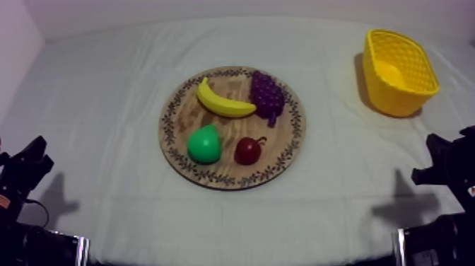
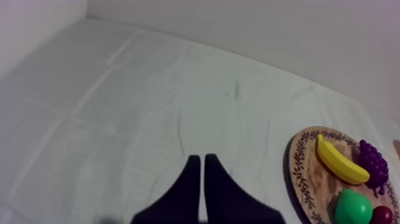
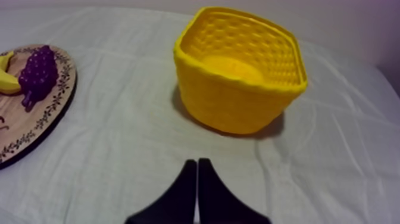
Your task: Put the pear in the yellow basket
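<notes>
Pear: the bright green toy pear [image 1: 204,144] has a smooth, glossy skin with a pale sheen. Its body is round and full and narrows to a short blunt top.
Pear's place: it lies on the round wooden board with a patterned rim [image 1: 212,177], on the near left part of the board's face. Nothing touches it.
Board's other fruit: the small red fruit [image 1: 247,151] sits just beside the pear on its right. The yellow toy banana [image 1: 225,104] lies across the far part of the board, and the purple bunch of grapes [image 1: 267,95] is at the far right, against the banana's end.
Basket: the yellow woven basket [image 1: 396,102] stands on the grey-white cloth [image 1: 106,92], well apart from the board, off to its far right.
My left gripper [image 2: 199,158]: its fingers lie together in a narrow wedge, gripping nothing, over bare cloth well to the board's left.
My right gripper [image 3: 197,162]: its fingers are pressed together, holding nothing, above the cloth to the board's right and pointing toward the basket.
</notes>
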